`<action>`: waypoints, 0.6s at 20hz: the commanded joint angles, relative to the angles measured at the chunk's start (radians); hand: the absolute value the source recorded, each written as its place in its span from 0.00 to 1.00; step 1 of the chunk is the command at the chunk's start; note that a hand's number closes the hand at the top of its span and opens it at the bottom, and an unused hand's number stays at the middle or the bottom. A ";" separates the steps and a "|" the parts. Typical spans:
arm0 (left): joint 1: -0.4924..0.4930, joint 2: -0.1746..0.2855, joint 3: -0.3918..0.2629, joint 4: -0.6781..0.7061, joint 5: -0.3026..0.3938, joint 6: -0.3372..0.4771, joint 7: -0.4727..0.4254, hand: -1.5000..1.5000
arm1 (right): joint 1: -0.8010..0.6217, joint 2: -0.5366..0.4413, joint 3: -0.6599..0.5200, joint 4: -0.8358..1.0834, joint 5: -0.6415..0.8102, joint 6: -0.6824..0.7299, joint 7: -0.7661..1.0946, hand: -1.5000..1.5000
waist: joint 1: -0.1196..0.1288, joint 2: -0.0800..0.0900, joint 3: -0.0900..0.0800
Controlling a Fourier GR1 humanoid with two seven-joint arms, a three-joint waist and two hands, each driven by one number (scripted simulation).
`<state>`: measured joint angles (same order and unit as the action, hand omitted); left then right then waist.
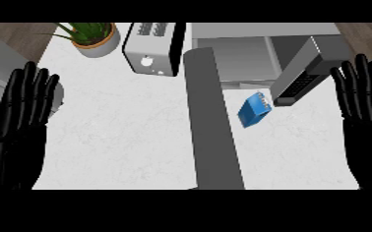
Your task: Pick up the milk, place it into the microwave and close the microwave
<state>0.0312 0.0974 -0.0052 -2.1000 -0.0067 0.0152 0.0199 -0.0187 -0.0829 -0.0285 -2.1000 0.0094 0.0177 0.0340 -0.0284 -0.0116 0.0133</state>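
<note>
Black and smooth, the left hand (23, 123) stands at the view's left edge, fingers straight, slightly spread and pointing up, holding nothing. Its match, the right hand (356, 103), shows at the right edge, fingers likewise straight and empty. Both rest over a white counter (123, 137) with a faint stone-like veining.

Left of the right fingers, apart from them, lies the milk (254, 109): a small blue boxy carton with a paler striped end, tilted on the counter. It sits just below the lower end of the dark, flat control panel of the microwave (240, 32), a pale grey box whose square cavity stands open, up and to the left of the right fingertips. Farther left of the carton, a long matte grey slab (214, 128) runs down the middle of the counter; it is the microwave's open door.

Up and right of the left fingertips stand a boxy silver toaster (151, 49) with dark slots, and a spiky green plant (91, 35) in a round tan pot.
</note>
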 commanded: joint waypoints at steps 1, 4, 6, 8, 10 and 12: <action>-0.014 0.009 -0.012 0.009 0.000 -0.033 0.000 0.00 | 0.074 0.017 -0.003 0.024 0.018 0.011 -0.111 0.00 | 0.026 0.011 -0.013; -0.016 0.002 -0.001 0.018 -0.017 -0.022 -0.002 0.00 | -0.072 -0.001 0.035 -0.011 0.055 -0.018 0.095 0.00 | 0.029 0.011 -0.014; -0.002 0.021 0.013 -0.021 0.015 -0.046 0.025 0.00 | -0.199 -0.013 0.034 0.091 0.098 -0.034 0.092 0.00 | 0.037 0.012 -0.014; 0.049 -0.061 0.011 0.016 0.191 -0.069 0.004 0.00 | -0.128 -0.007 0.029 0.043 -0.066 0.053 0.089 0.00 | 0.038 0.011 -0.014; 0.053 -0.038 0.037 -0.078 0.242 -0.065 0.113 0.00 | -0.201 0.010 0.063 0.052 0.000 0.004 0.157 0.00 | 0.039 0.010 -0.014; 0.134 0.000 0.088 -0.115 0.303 -0.121 0.099 0.00 | -0.213 0.006 0.032 0.073 -0.022 0.006 0.158 0.00 | 0.038 0.011 -0.014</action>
<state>0.1053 0.0780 0.0351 -2.1509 0.1896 -0.0646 0.0704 -0.1676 -0.0802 0.0185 -2.0702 0.0044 0.0290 0.1661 0.0071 -0.0017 0.0000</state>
